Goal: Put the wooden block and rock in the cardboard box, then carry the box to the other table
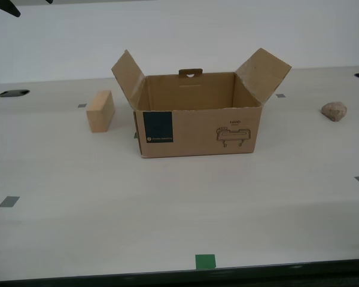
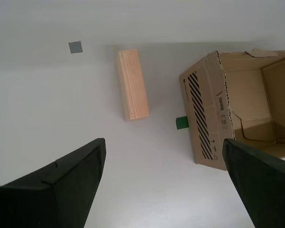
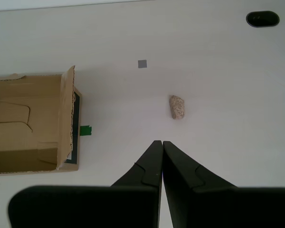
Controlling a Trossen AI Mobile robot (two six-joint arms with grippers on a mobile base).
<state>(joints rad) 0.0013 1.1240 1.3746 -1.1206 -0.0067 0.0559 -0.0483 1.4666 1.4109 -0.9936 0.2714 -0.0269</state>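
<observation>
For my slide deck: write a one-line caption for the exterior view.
Open cardboard box stands empty mid-table, wooden block toward the view's left, rock toward its right.

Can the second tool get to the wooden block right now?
Probably yes. My second tool hangs open above the table, and nothing lies between it and the wooden block; the cardboard box sits off beside it.

cardboard box (image 1: 197,128) mid-table, wooden block (image 1: 100,110) at exterior view's left, rock (image 1: 334,110) right

Brown cardboard box (image 1: 197,128), tan wooden block (image 1: 100,110), beige-grey rock (image 1: 334,110).
</observation>
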